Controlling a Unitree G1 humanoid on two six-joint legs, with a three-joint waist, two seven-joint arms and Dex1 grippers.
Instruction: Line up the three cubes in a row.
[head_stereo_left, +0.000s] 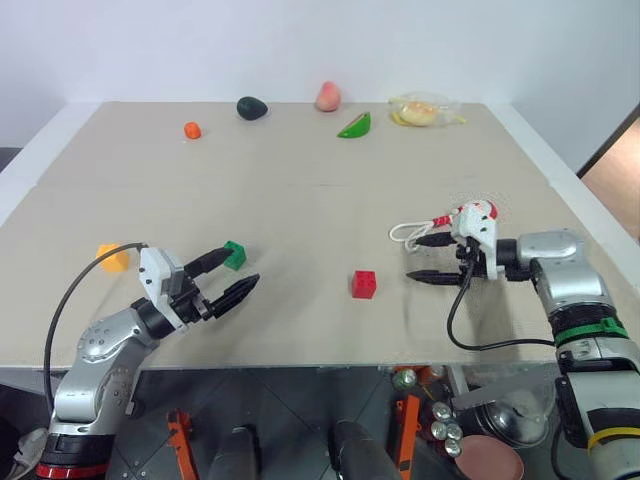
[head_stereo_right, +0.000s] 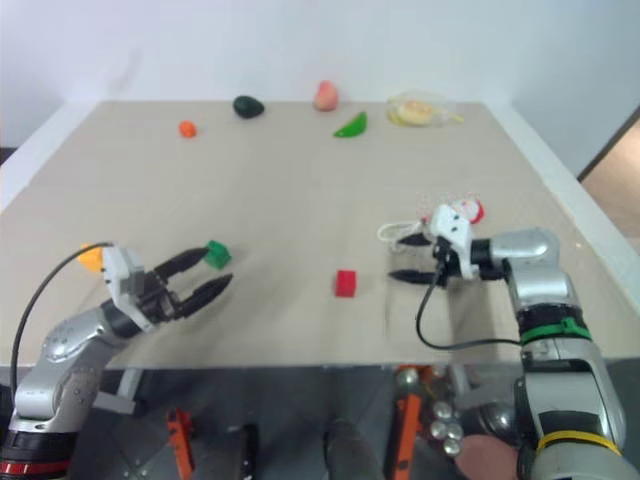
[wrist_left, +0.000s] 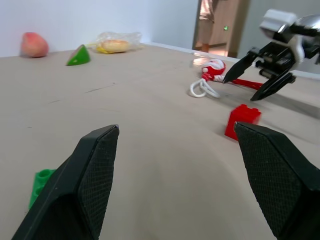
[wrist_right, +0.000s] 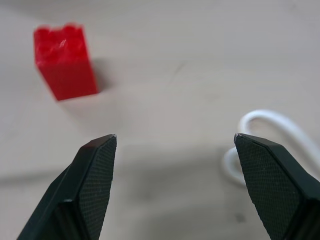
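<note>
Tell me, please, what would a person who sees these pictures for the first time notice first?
Probably the two open black grippers over the tan table: the left gripper beside the green cube, and the right gripper apart from the red cube, next to the Santa toy with its white rope. The yellow-orange cube lies near the table's left edge, about as far from the green cube as the red one is.
</note>
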